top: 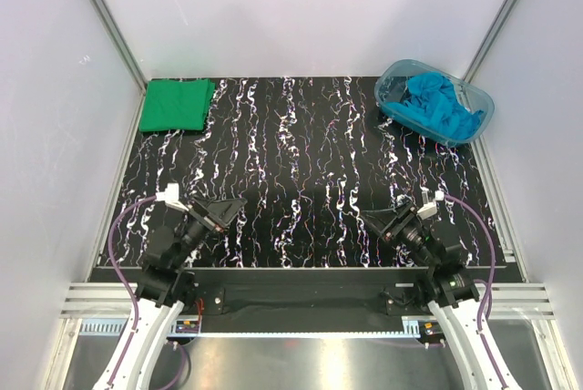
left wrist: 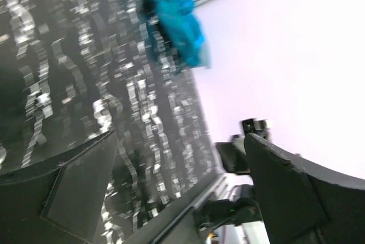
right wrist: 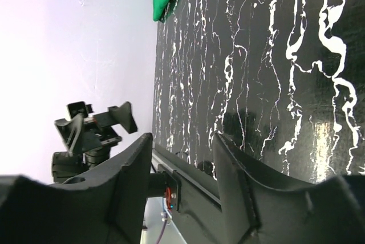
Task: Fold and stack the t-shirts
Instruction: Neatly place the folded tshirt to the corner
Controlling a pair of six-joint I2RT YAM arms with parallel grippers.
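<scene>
Far right corner: turquoise t-shirts point(top: 435, 103) heaped in tub point(top: 489, 106), well ahead of your right pincer point(top: 383, 223); nearer arm, part-spread, empty; left pincer point(top: 226, 210) wide, empty; green t-shirt point(top: 176, 105) folded far left.

A clear blue-tinted plastic tub point(top: 483, 107) stands at the far right corner of the black surface point(top: 301, 153) with white marble-like veins, enclosed by plain white walls point(top: 301, 7) and metal rails point(top: 107, 16).
</scene>
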